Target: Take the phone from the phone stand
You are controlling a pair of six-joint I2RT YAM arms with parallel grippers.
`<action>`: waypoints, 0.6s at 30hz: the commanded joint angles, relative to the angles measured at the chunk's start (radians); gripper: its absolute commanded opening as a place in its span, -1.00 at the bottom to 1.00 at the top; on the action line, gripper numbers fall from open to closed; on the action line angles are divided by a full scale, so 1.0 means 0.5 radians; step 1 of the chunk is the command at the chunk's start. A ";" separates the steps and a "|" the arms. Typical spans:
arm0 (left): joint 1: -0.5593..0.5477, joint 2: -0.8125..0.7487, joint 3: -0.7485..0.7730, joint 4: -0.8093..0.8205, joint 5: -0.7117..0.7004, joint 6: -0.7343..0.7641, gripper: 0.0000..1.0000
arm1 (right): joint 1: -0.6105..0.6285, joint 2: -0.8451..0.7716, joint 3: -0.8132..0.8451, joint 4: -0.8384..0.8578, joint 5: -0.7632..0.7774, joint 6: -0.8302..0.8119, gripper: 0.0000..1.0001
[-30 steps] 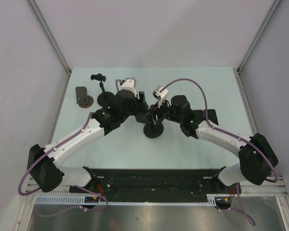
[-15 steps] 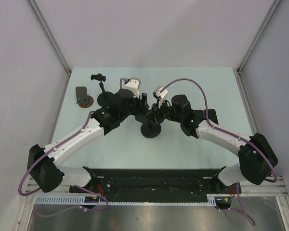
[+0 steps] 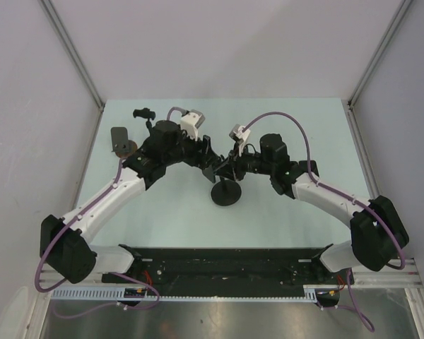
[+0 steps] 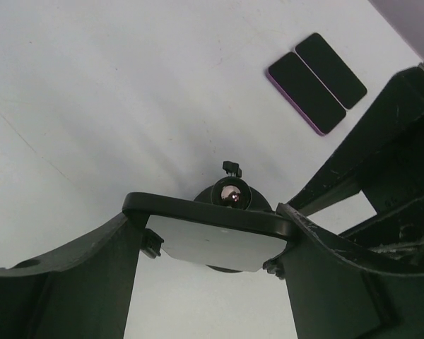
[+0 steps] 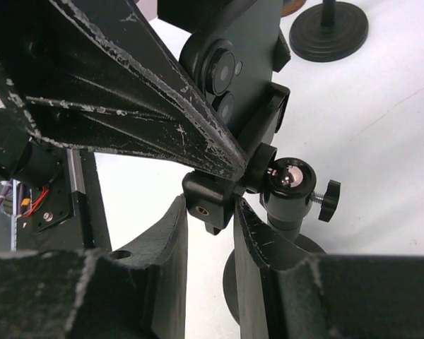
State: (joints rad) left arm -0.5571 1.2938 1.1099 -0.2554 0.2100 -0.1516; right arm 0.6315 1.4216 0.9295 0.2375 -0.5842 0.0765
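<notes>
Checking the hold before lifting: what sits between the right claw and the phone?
The stand's clamp bracket. In the right wrist view, the right claw pinches it, right beneath the phone.

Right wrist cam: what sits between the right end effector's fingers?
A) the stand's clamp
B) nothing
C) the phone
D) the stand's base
A: the right end effector straddles the black clamp beside the ball joint, with the phone above it.
</notes>
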 commanded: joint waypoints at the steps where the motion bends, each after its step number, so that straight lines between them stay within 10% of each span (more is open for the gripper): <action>1: 0.139 -0.145 0.047 0.158 0.111 0.257 -1.00 | -0.109 -0.002 -0.003 -0.048 -0.050 0.022 -1.00; 8: 0.108 -0.145 0.057 0.167 -0.122 0.000 -0.99 | -0.055 -0.060 -0.003 -0.048 0.180 0.016 -0.94; 13: -0.060 -0.158 0.069 0.161 -0.529 -0.298 -1.00 | 0.068 -0.085 -0.003 -0.015 0.352 -0.024 0.01; 18: -0.217 -0.136 0.078 0.161 -0.809 -0.445 -1.00 | 0.169 -0.042 -0.003 0.111 0.496 -0.018 0.50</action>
State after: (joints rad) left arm -0.6128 1.2827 1.1076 -0.3004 -0.0536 -0.2470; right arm 0.6861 1.4117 0.9295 0.2119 -0.4213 0.0757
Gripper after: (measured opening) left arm 0.752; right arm 0.700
